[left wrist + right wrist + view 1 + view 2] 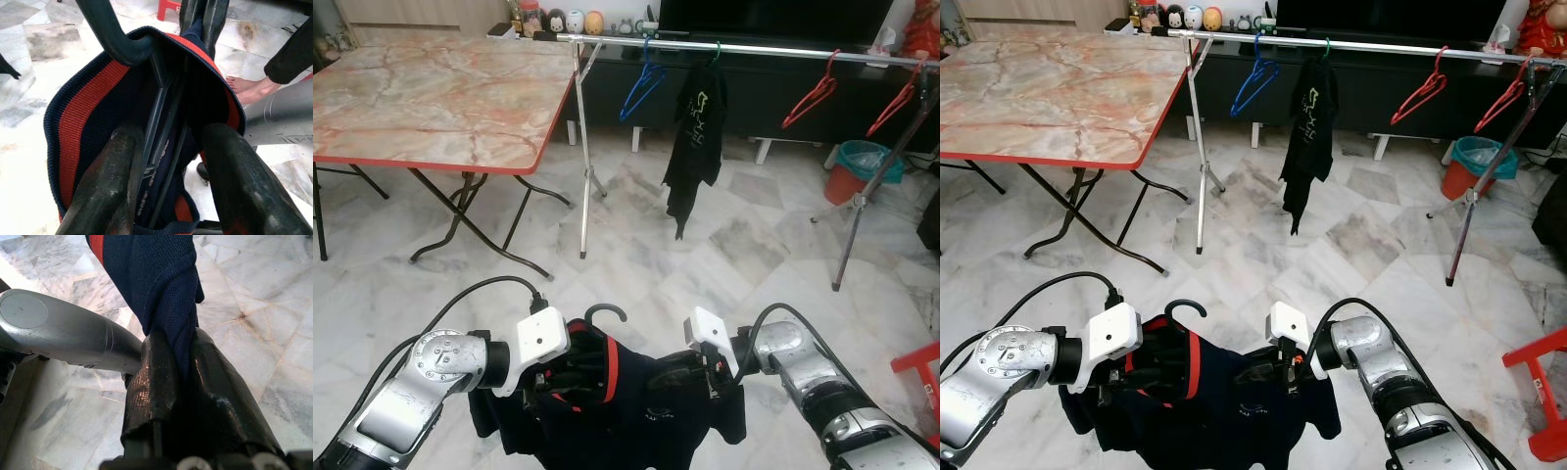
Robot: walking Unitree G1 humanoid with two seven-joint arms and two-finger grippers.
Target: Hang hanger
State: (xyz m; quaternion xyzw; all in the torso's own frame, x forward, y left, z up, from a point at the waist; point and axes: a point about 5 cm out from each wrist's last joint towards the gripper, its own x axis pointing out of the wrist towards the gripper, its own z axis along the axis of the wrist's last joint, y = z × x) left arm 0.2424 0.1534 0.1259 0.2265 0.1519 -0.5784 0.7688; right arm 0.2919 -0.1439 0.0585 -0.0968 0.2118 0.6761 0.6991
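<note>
Low down, hanger (605, 311) hook upward, navy shirt (636, 411) spread between left gripper (570, 375), right gripper (697, 377)

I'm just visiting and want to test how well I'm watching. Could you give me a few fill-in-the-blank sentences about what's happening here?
1. Both hands, the left hand and the right hand, hold a navy shirt with a ____ stripe at its collar.
2. The blue hanger on the rail is ____.
3. The rail stands to the ____ of the marble-topped table.

Missing words: red; empty; right
</note>
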